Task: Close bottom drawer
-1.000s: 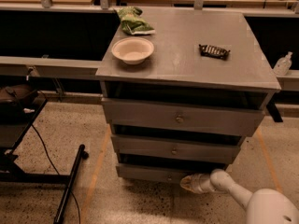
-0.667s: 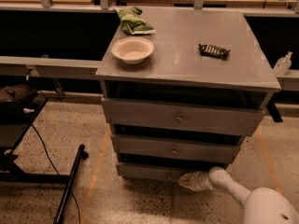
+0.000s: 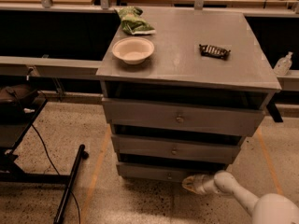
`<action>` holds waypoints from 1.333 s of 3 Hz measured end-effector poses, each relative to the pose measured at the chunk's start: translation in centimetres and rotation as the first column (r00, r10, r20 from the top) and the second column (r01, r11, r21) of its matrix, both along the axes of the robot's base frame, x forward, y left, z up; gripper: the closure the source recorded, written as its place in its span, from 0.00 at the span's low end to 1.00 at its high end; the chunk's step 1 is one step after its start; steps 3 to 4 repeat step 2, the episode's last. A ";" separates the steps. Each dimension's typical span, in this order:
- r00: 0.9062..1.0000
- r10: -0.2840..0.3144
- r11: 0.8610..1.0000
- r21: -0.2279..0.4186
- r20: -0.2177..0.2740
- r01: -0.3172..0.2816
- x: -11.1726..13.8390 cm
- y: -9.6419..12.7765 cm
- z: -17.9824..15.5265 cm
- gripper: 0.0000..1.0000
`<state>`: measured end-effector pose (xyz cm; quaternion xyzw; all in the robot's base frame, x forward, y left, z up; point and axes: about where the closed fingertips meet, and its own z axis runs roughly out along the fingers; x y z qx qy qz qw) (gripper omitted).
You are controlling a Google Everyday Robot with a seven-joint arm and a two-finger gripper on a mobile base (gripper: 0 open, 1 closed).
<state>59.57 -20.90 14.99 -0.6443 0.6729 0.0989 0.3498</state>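
The grey cabinet [image 3: 187, 73] has three drawers. The bottom drawer [image 3: 149, 171] is the lowest, with a narrow front panel and a small knob [image 3: 169, 176]; a dark gap shows above its front. My gripper [image 3: 188, 184] is at floor level, its tip against the right part of the bottom drawer's front, just right of the knob. The white arm [image 3: 243, 197] runs from the lower right corner. The middle drawer [image 3: 175, 149] and top drawer [image 3: 182, 118] sit above.
On the cabinet top lie a white bowl [image 3: 133, 49], a green bag [image 3: 134, 22] and a dark snack bar [image 3: 214, 51]. A black stand with cable [image 3: 70, 183] is on the floor at left. A sanitizer bottle [image 3: 283, 63] stands at right.
My gripper has barely moved at the bottom drawer's front. The drawers look the same.
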 end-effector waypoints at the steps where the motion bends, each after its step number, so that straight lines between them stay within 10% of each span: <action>1: 0.998 -0.040 0.998 0.043 -0.047 0.042 -4.1 -2.8 0.6 1.00; 2: 0.990 -0.110 0.991 0.062 -0.090 0.116 -8.4 -6.8 3.1 1.00; 4: 0.990 -0.110 0.991 0.062 -0.090 0.116 -8.4 -6.8 3.1 1.00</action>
